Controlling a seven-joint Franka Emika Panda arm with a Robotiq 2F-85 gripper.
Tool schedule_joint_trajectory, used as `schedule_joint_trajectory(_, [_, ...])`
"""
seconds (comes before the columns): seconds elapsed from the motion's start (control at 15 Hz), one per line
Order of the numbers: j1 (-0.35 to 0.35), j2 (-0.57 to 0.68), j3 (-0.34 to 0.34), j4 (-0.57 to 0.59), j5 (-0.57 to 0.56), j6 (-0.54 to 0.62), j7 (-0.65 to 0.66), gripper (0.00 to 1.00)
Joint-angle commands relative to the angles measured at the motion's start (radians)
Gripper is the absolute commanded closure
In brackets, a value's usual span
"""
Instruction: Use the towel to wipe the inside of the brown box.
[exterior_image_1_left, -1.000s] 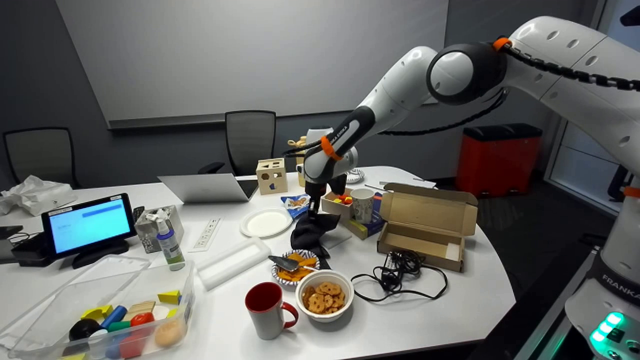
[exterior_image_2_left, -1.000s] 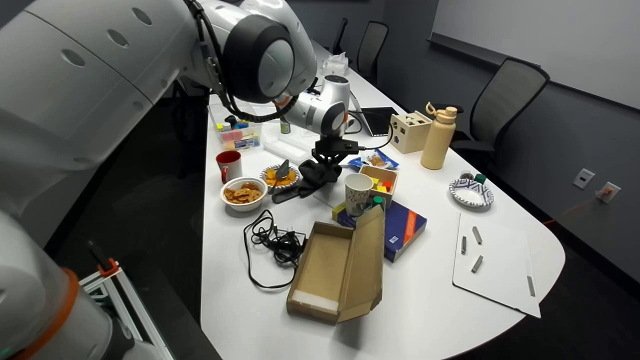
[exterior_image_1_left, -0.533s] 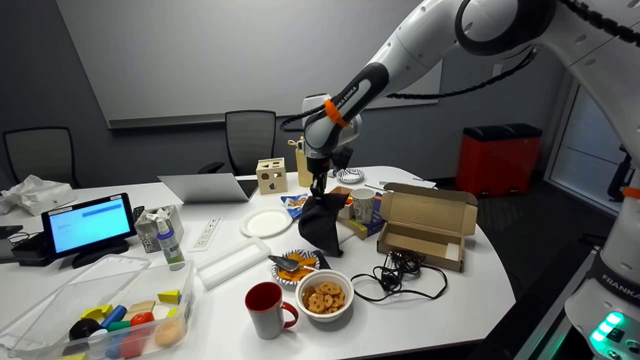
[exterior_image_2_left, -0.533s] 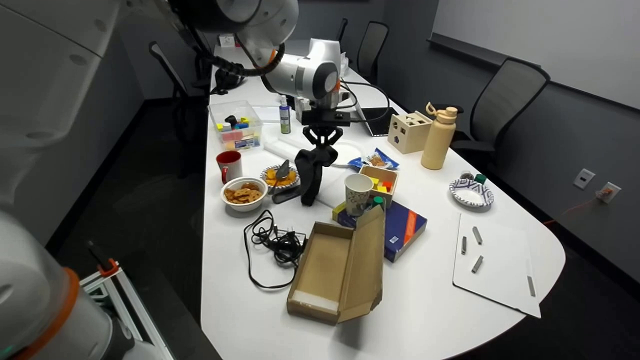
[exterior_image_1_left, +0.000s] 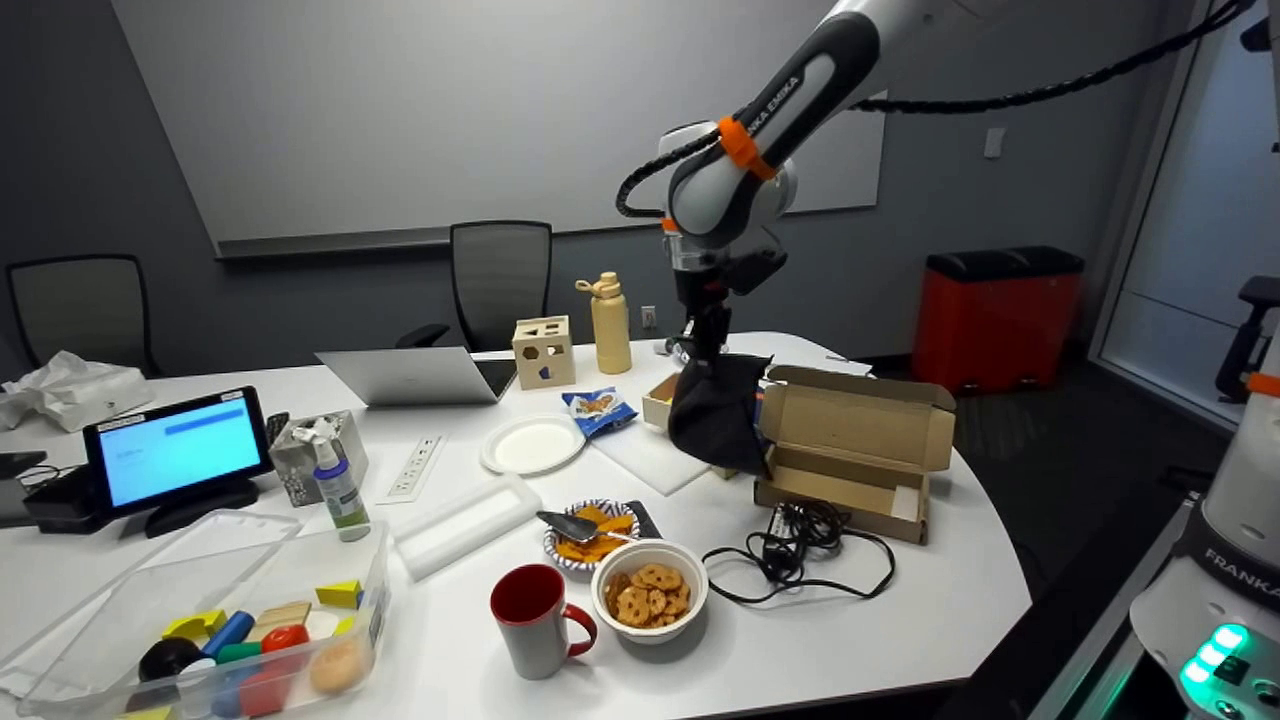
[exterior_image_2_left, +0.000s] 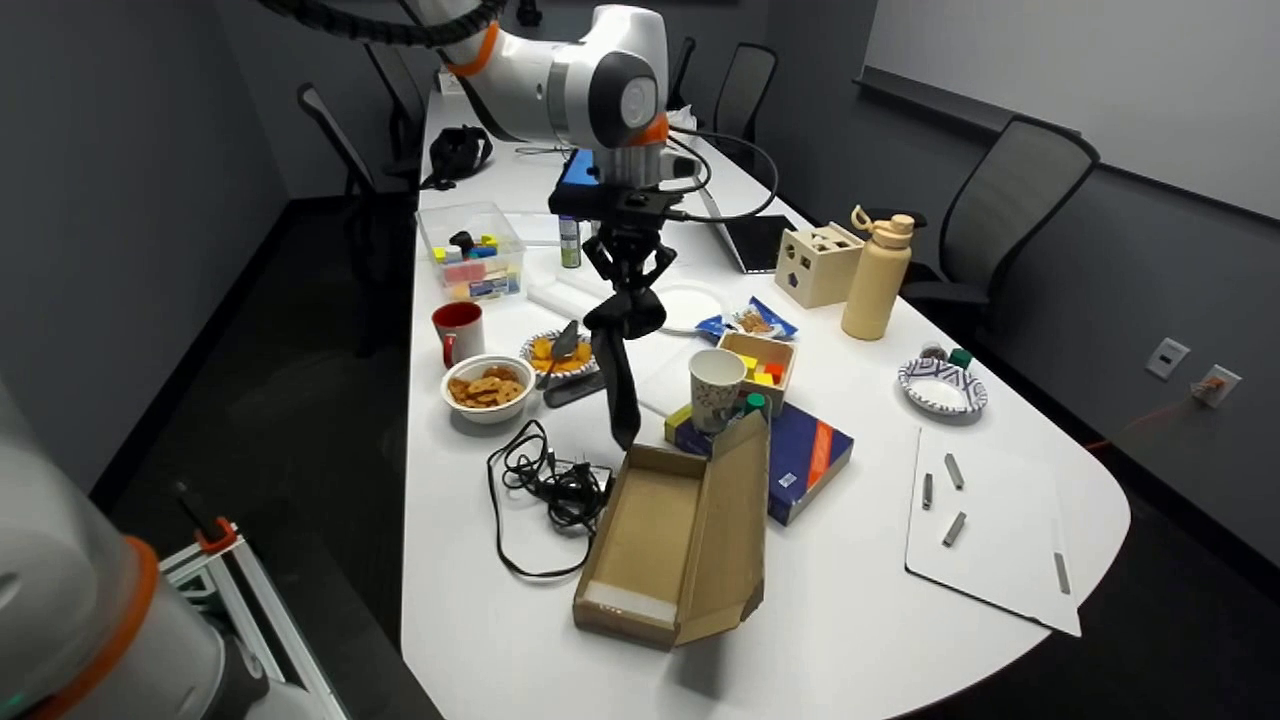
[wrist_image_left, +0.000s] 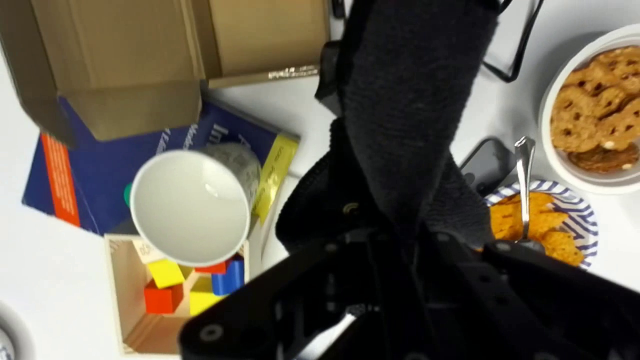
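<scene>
Black towel (wrist_image_left: 407, 110) now higher, limp

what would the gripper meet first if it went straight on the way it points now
Pointing down, the gripper would probably meet the white tabletop between the smartphone and the blue book. The black towel it holds would land first and hides the spot in the wrist view, so depth is unclear.
</scene>
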Motion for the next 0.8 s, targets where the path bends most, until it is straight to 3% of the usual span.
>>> schedule_joint_trajectory(0.0, [-0.025,-0.211,-0.023,-0.25,0.029,0.008,0.135,0.98])
schedule_joint_trajectory(0.33, [-0.095,-0.368,-0.103,-0.498,-0.029,0.061,0.297,0.98])
schedule_joint_trajectory(0.73, [-0.21,-0.271,-0.185,-0.602,-0.117,0.418,0.402,0.98])
